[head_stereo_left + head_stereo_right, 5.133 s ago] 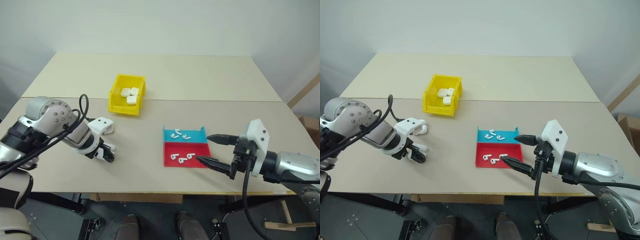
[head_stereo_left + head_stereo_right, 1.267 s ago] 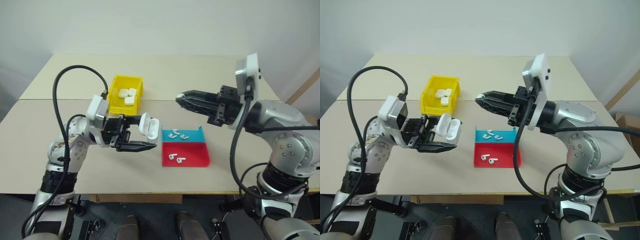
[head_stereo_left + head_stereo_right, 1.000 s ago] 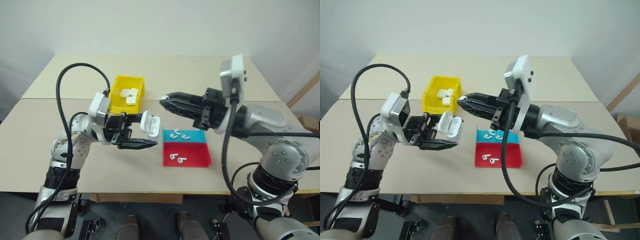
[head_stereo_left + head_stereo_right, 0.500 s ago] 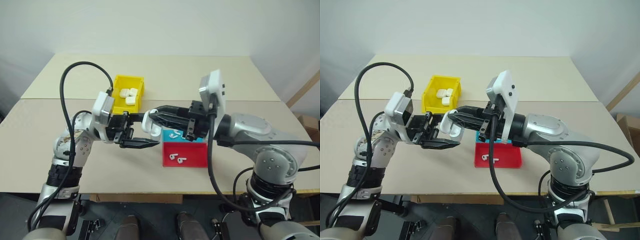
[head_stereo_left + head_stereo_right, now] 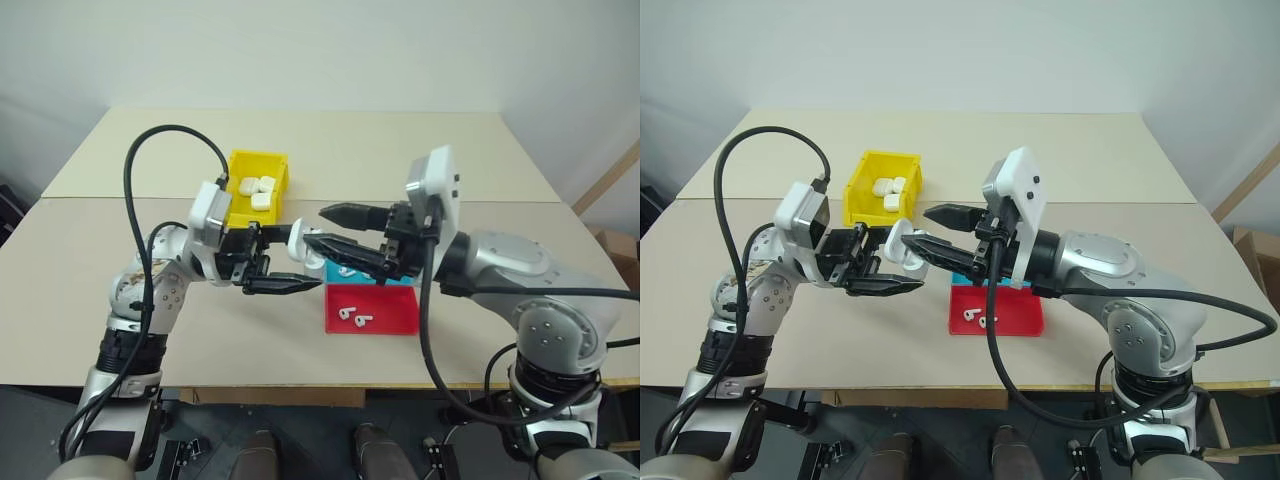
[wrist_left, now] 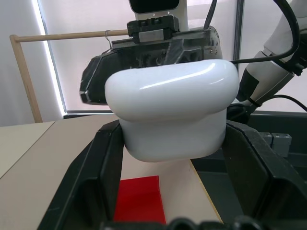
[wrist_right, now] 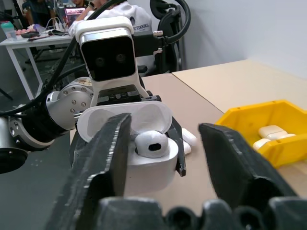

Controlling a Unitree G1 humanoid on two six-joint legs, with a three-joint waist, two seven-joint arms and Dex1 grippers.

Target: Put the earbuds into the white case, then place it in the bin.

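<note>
Over the beige table [image 5: 150, 330] our left gripper [image 5: 268, 271] clamps the white case [image 5: 298, 243], lid open, one earbud [image 7: 152, 144] seated; our right gripper [image 5: 325, 228] stands open; next, fetch another from the tray [image 5: 385, 315]; the yellow bin [image 5: 240, 205] waits beyond

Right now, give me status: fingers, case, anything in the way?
Left gripper shut on case, lid open. Right gripper open at case. One earbud seated. Nothing blocking.
</note>
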